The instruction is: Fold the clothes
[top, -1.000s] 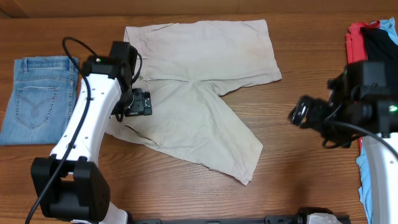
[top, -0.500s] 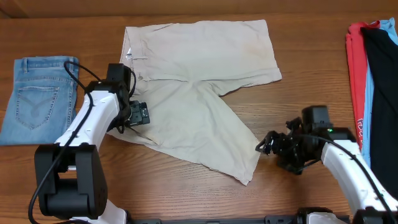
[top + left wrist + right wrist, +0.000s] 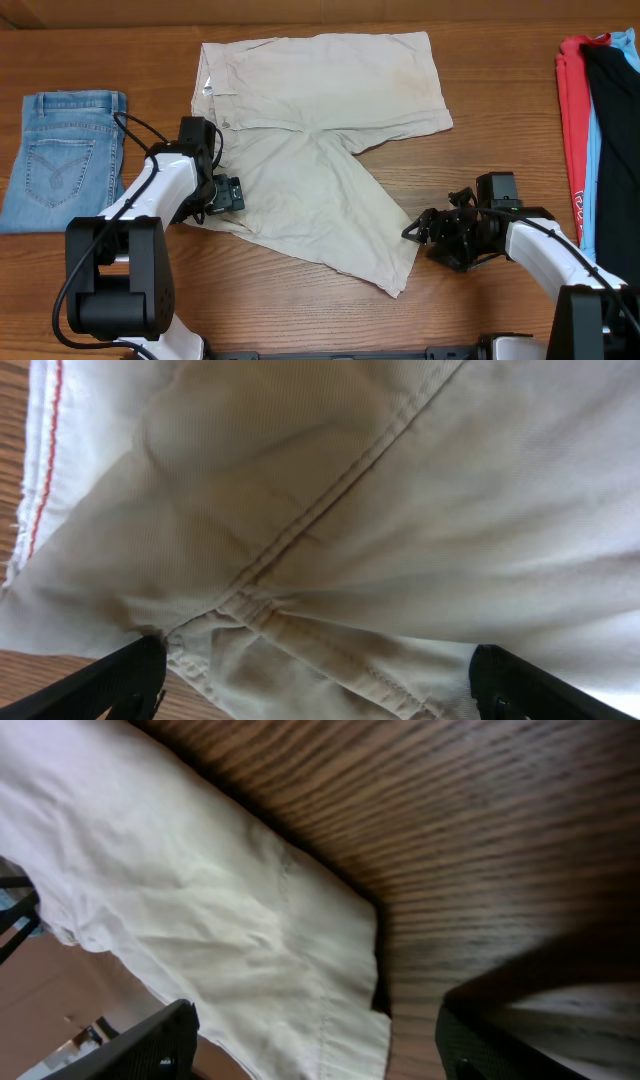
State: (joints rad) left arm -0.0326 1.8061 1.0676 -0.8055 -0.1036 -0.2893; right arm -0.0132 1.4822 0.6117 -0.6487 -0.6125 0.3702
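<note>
Pale cream cotton shorts (image 3: 330, 100) are seen spread flat mid-table, one wide leg pointing to 1 o'clock, the other to 5 o'clock. On the overhead view the left fingertips are hard to make out against the dark wrist housing; the right fingertips show against the pale cloth. The left gripper (image 3: 222, 193), at the shorts' 8 o'clock edge, is seen spread wide over twill seams and a red-threaded edge. The right gripper (image 3: 415, 228), at the 5 o'clock hem, is likewise parted, with nothing clasped. Folded denim jeans (image 3: 62, 155) are seen on the wooden table (image 3: 500, 80) at 9 o'clock. Red, light-blue and black garments (image 3: 572, 120) at 3 o'clock are cut off by the frame.
</note>
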